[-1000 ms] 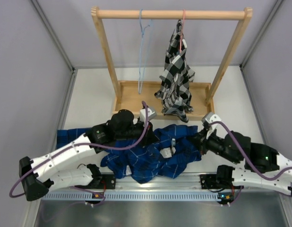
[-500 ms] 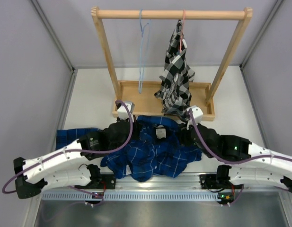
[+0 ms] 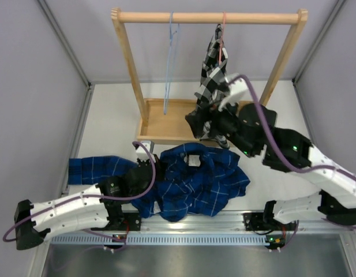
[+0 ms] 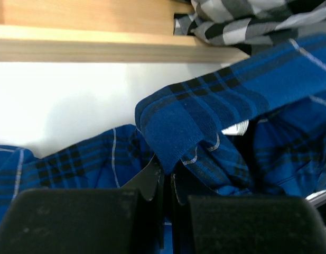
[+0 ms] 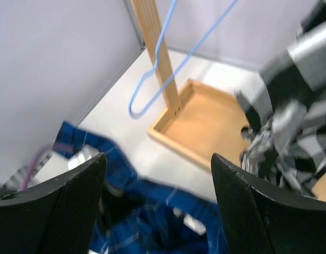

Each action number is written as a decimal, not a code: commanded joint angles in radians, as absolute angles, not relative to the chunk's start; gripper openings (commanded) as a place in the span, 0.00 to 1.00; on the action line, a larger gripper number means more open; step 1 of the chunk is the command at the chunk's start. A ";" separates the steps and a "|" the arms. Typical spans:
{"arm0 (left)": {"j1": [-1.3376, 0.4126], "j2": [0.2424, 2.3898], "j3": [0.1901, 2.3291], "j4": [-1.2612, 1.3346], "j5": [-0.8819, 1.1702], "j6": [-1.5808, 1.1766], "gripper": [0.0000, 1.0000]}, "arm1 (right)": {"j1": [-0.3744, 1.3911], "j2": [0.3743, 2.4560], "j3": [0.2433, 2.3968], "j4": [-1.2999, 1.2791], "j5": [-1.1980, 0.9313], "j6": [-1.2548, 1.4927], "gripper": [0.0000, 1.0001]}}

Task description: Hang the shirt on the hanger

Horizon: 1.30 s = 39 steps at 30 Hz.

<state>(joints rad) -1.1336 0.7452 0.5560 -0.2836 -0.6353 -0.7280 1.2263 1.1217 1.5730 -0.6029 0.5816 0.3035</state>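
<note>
We find the task barely begun: the shirt (image 3: 189, 184) lies heaped on the table (image 3: 108, 127) at 6 o'clock, the hanger (image 3: 171, 63) bare on the rail (image 3: 253, 18) at 12. The left gripper (image 4: 165, 182) pinches a shirt fold; the right gripper (image 5: 157, 159) gapes empty, facing the hanger

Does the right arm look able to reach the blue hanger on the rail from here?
Probably yes. The right claw is open and empty, raised and facing the hanger, with nothing between them. The checked shirt hangs off to the side; the rack's wooden post sits close by.
</note>
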 commanded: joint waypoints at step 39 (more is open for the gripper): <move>-1.137 0.945 0.522 -0.011 -0.468 -0.753 0.00 | 0.891 1.776 2.160 -0.643 0.543 0.198 0.13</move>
